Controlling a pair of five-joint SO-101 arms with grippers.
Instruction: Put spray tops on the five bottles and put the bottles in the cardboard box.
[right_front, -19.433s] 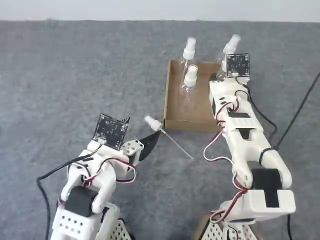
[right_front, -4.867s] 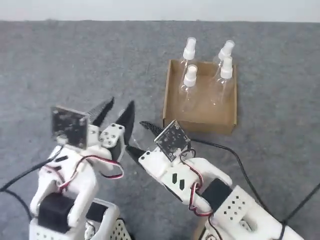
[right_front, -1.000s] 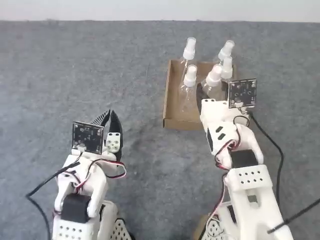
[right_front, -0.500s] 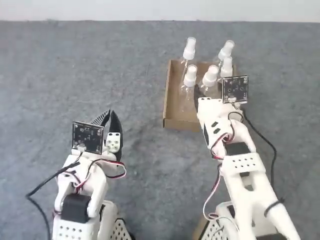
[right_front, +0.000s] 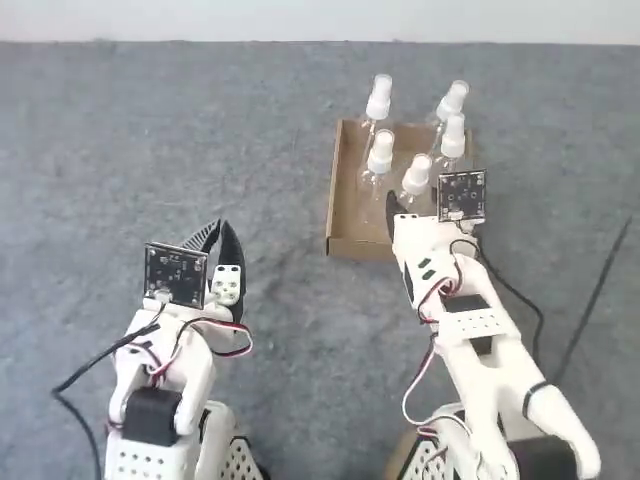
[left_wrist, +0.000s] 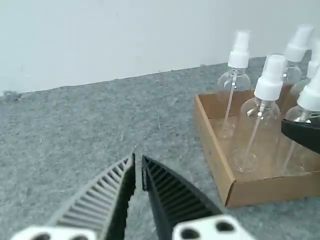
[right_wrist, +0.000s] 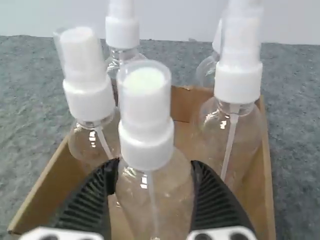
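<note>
Five clear bottles with white spray tops stand together in the cardboard box (right_front: 343, 215). My right gripper (right_front: 410, 206) is shut on the nearest bottle (right_front: 415, 173) in the box's near half; in the right wrist view its black fingers (right_wrist: 90, 195) hug that bottle (right_wrist: 145, 120) on both sides. I cannot tell whether the bottle rests on the box floor. The other bottles (right_front: 381, 150) (right_front: 453, 134) (right_front: 378, 95) stand beyond it. My left gripper (right_front: 218, 233) hangs over the carpet left of the box, shut and empty, its fingertips (left_wrist: 131, 167) almost touching.
Grey carpet (right_front: 150, 130) covers the table, with wide free room left of the box. A white wall (left_wrist: 125, 35) rises behind the table. In the left wrist view the box (left_wrist: 260, 187) lies ahead, with one black finger of my right gripper (left_wrist: 302, 135) at its edge.
My right arm has carried the held bottle down and slightly left, from above the box into its near half. The left arm has moved a little and shut its gripper.
</note>
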